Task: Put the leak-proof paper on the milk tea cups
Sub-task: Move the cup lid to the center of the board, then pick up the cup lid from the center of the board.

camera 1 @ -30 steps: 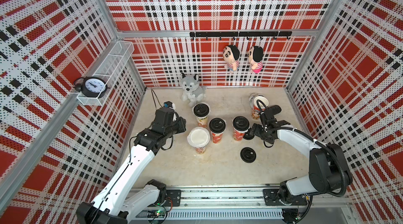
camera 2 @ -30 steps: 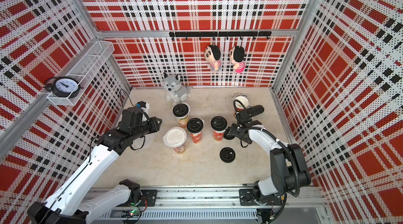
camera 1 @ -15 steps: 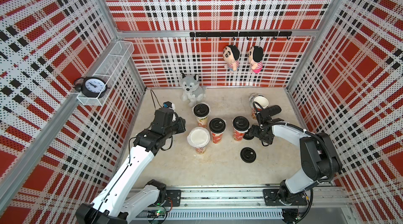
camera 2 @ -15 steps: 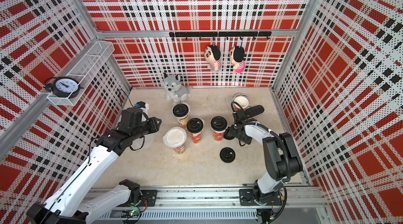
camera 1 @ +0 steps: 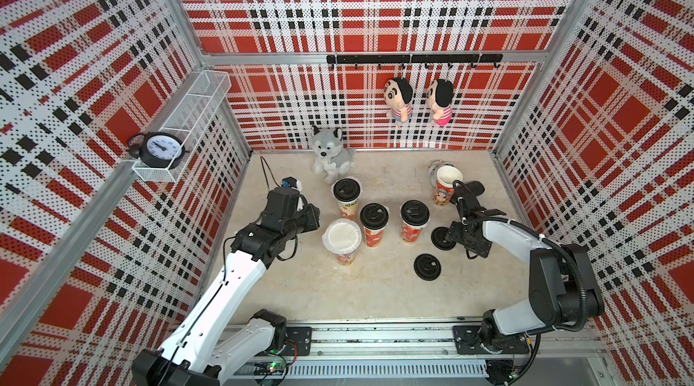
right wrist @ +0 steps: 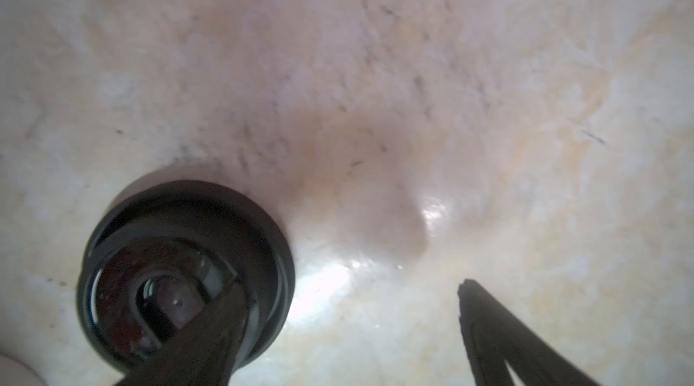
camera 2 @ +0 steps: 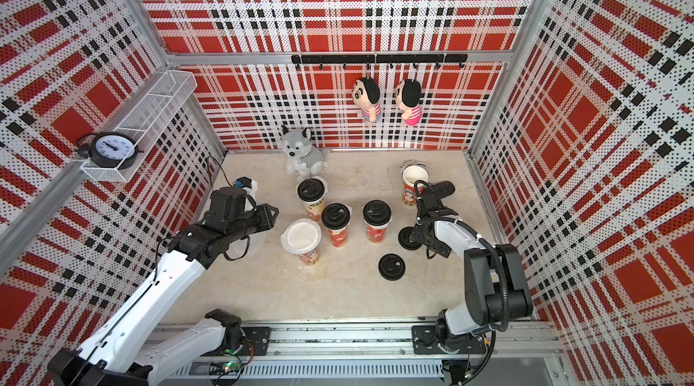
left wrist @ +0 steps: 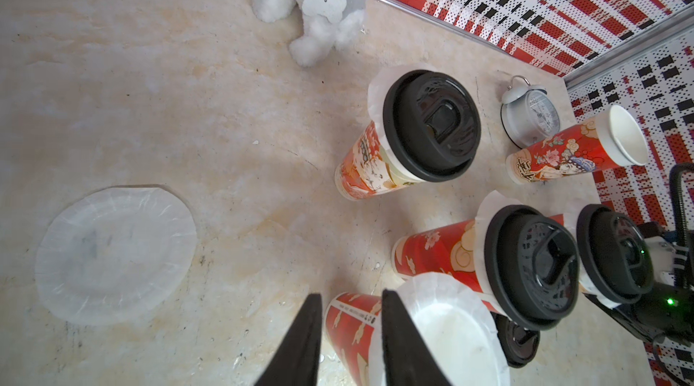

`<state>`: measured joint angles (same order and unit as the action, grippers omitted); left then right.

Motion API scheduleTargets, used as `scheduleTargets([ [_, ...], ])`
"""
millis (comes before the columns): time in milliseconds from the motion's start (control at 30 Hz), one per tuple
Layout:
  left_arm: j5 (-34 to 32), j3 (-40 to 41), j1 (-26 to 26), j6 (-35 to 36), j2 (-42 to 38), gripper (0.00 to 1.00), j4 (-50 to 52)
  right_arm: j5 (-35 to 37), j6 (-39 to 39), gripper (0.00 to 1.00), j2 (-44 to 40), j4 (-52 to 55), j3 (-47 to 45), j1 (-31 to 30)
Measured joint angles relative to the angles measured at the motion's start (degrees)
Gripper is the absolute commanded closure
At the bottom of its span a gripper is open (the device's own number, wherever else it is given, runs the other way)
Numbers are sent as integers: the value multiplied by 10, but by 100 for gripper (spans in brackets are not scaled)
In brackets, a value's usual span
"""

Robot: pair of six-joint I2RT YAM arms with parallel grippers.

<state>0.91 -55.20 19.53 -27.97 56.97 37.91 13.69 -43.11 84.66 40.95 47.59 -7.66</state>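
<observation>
In both top views the papered cup (camera 1: pixel 341 238) stands in front with no lid on. The left claw (camera 1: pixel 314 215) hangs just beside it, on the side of the left arm (camera 1: pixel 240 271). The open cup (camera 1: pixel 446 186) has no paper yet. It stands well apart from the papered cup, behind the three lidded cups (camera 1: pixel 373 217), nearer the right arm (camera 1: pixel 510 237). The right claw (camera 1: pixel 452 239) is low over a black lid (camera 1: pixel 437 239) on the desk (camera 1: pixel 338 290), past the lidded cups from the papered cup.

In the left wrist view the left claw's two fingers (left wrist: pixel 300 343) stand a little apart, with nothing between them. A spare paper (left wrist: pixel 116 252) lies flat on the desk near the papered cup, on the side away from the lidded cups. It is round, so it has no long side. I think it must be pinched at its edge. The left claw is the nearer one. In the top views the left arm hides most of this paper.

In the right wrist view the right claw is wide open. One finger (right wrist: pixel 210 335) is over the lid. I cannot tell if it touches. No cup or paper shows here.
</observation>
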Motion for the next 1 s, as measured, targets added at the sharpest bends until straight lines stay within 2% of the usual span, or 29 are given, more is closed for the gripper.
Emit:
scheduleTargets([
  [133,4,0,0,0,0,69,0,0,10,8,-27,14,-1,5],
  [300,7,0,0,0,0,68,-1,-34,26,8,-45,14,12,-12],
  [533,9,0,0,0,0,68,-2,-53,29,11,-7,9,63,-75],
  [1000,19,0,0,0,9,69,-3,-62,19,13,25,17,50,-77],
])
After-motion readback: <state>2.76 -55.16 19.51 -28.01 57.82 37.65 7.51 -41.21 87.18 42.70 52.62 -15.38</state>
